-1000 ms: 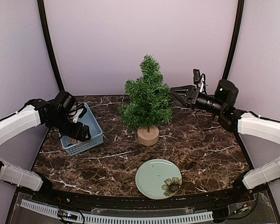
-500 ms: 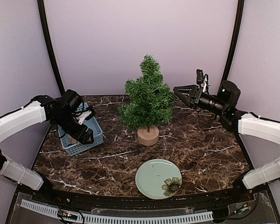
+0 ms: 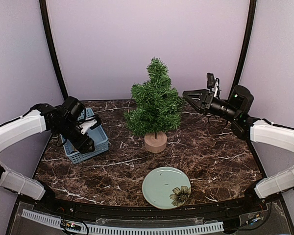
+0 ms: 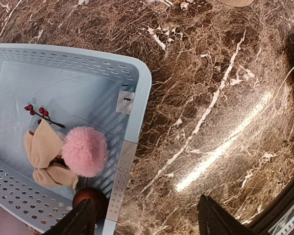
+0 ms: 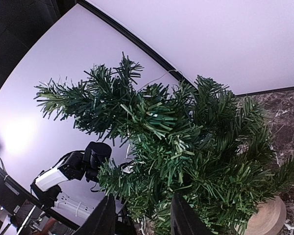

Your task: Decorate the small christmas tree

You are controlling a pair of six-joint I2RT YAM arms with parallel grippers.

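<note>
Over the blue basket [image 3: 101,140] the left gripper [image 4: 146,213] hangs wide open and empty, likely choosing an ornament (a pink pompom [image 4: 85,151] lies inside). At mid-table stands the small christmas tree [image 3: 156,105], the right gripper [image 5: 143,211] partly open and empty beside it.

Green tree [image 3: 156,105], blue basket [image 3: 102,140] (brown marbled table [image 3: 213,149]).

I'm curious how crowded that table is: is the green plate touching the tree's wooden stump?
Apart. The top view shows the plate nearer than the tree's stump, with a strip of bare marble between them.
</note>
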